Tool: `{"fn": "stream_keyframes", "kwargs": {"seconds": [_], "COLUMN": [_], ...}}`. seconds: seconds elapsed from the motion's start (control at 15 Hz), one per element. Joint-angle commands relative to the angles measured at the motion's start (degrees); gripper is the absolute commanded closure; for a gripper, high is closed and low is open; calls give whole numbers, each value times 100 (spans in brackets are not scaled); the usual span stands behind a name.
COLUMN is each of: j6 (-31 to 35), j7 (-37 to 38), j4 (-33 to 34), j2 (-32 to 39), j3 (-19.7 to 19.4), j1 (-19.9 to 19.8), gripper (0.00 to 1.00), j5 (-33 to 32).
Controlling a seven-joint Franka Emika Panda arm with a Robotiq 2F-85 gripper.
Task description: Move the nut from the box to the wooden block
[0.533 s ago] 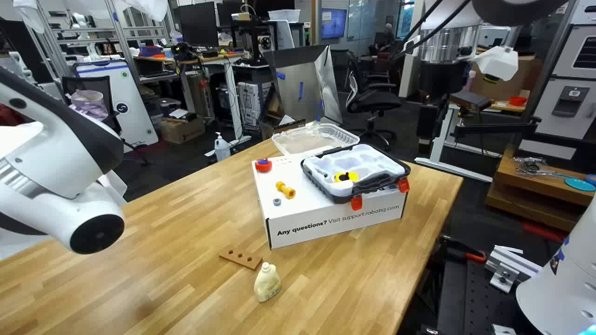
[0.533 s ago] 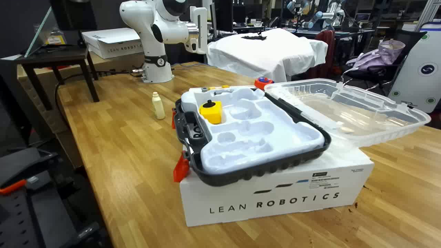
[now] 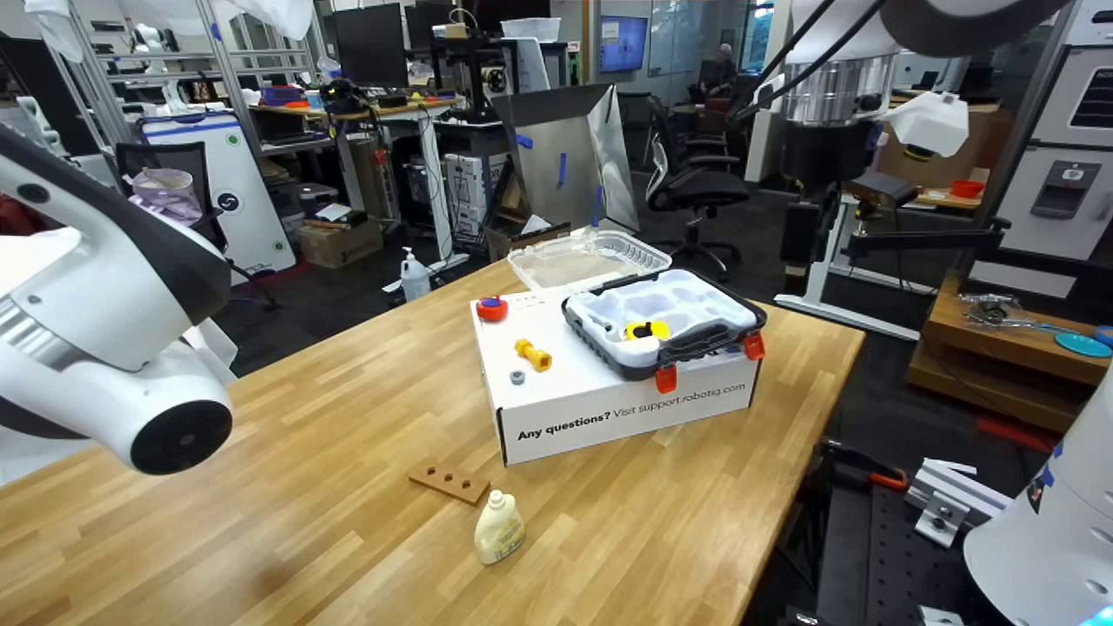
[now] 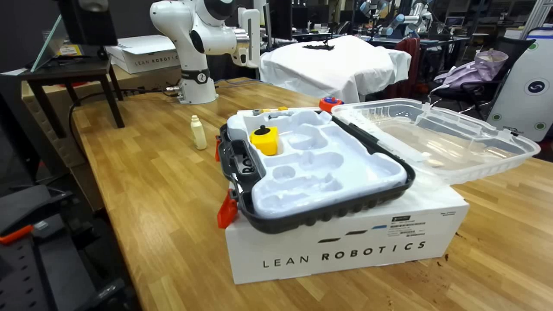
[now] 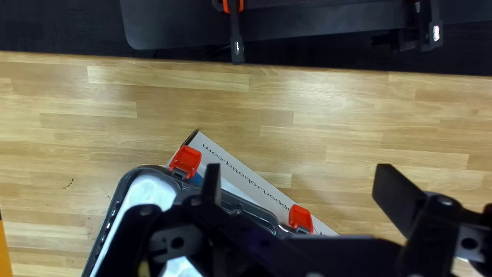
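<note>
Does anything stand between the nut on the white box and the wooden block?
Nothing visible does. In an exterior view, only the edge of the white box and some tabletop lie between the nut and the wooden block; the bottle stands near the block's end, off that line.

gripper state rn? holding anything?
Gripper: open, fingers wide apart in the wrist view, holding nothing.

From different sides, both exterior views slant down onto the low white cardboard box; the wrist view faces down.
</note>
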Motion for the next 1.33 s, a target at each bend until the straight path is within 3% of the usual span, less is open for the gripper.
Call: {"fn": "stream_keyframes", "kwargs": {"seconds": [0.0, 1.13, 1.27], "j6": [-13, -13, 244], "j7": [-3, -2, 225], "j4": [8, 8, 149], "j2": [-1, -1, 284], "j3": [8, 8, 218], "j1": [-4, -4, 133], "gripper": [0, 0, 0], "j5": [7, 7, 56]}}
